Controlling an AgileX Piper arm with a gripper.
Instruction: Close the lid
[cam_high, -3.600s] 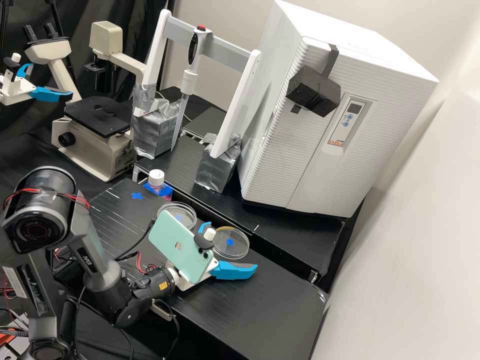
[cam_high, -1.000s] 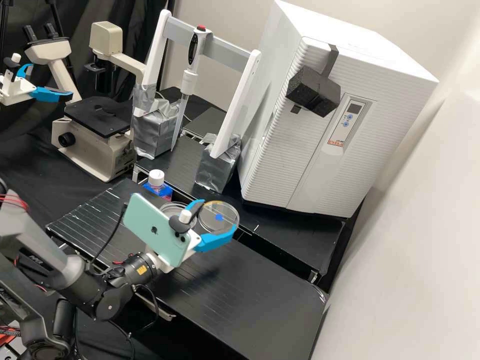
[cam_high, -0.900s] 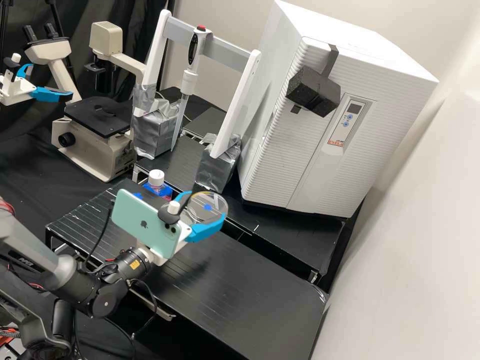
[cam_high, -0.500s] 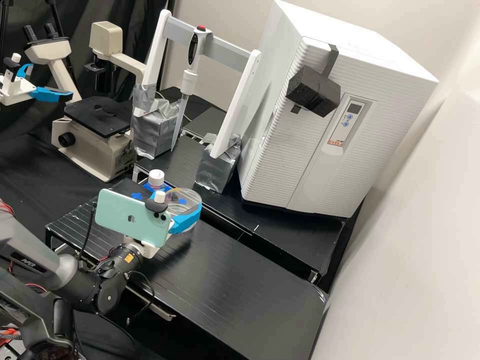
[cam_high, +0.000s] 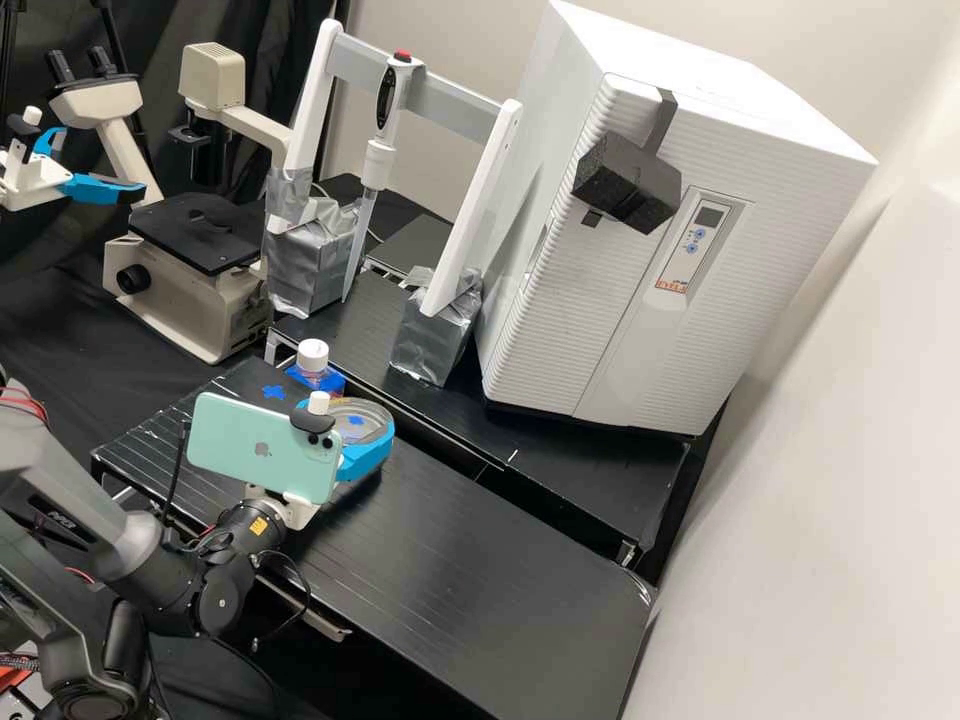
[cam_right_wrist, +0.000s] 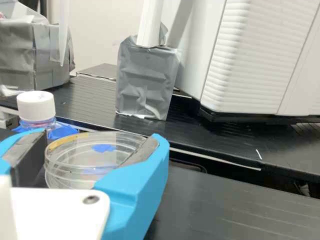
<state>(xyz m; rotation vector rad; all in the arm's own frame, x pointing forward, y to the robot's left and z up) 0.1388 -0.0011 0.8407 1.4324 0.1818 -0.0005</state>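
Observation:
In the high view the gripper (cam_high: 352, 418) is low over the bench, with the clear round lid (cam_high: 374, 413) between its blue fingers. The wrist view shows the gripper (cam_right_wrist: 101, 136) shut on the lid (cam_right_wrist: 120, 140), which has a blue mark and a yellowish edge. Directly below the lid is the clear petri dish (cam_right_wrist: 61, 181), very close to it and partly hidden by the fingers. Whether lid and dish touch, or whether the lid sits fully around the rim, I cannot tell.
A white-capped bottle (cam_high: 313, 358) stands close behind the dish. Farther back are a pipette (cam_high: 380, 150) on its white stand with taped feet (cam_high: 432, 335), a microscope (cam_high: 190, 270) and a white incubator (cam_high: 560, 320). A gap runs between front bench (cam_high: 500, 610) and rear bench.
The gripper has swung left across the bench, carrying the lid from the dish's right side to above the dish. Over the last half second it has sunk, and the lid has come down closer to the dish.

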